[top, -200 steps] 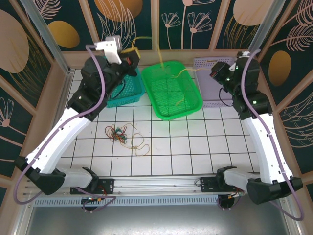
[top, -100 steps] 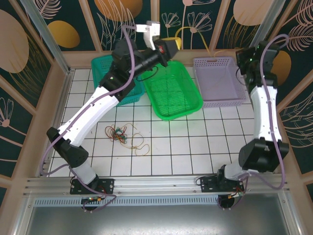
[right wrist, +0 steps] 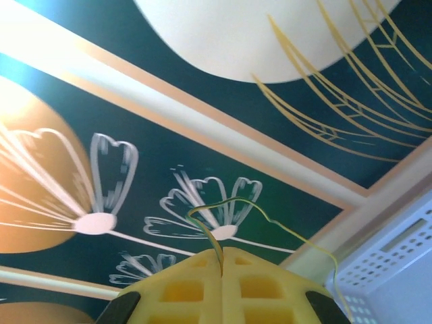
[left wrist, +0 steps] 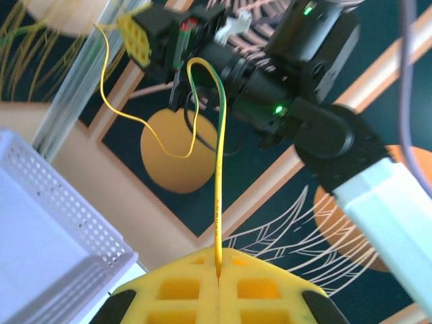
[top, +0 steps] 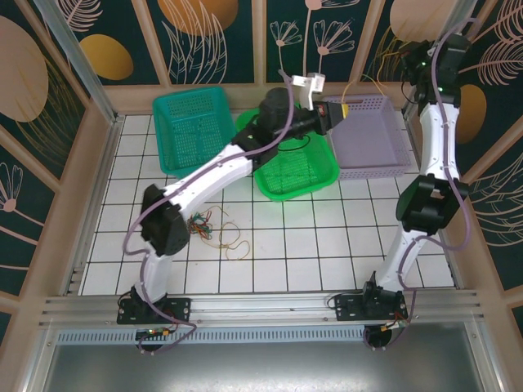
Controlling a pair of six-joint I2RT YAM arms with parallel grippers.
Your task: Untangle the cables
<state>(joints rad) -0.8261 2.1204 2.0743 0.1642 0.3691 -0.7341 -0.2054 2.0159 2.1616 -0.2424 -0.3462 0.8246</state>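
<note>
So the top camera gives you the whole layout: the left end effector [top: 337, 112] is reached way over the green basket [top: 315, 178] to the far left corner of the lilac basket [top: 377, 155], and the right end effector [top: 413, 60] is up high by the back wall above that same basket. Most of the cables [top: 207, 226] sit in a loose red, green and tan tangle on the tiled bench [top: 327, 237], right beside the left arm's elbow and well apart from both end effectors. What the top view barely shows is the one yellow-green cable [left wrist: 219, 182] strung in the air between the two; up there it's just a faint line. The left wrist camera makes it obvious: its yellow fingers [left wrist: 175, 293] are closed tight with that cable pinched in the seam, and the cable runs up, loops over and reaches the right end effector's yellow tips. Same deal on the right wrist camera: fingers clamped on the cable, which curls out and trails down toward the lilac basket's rim.
</note>
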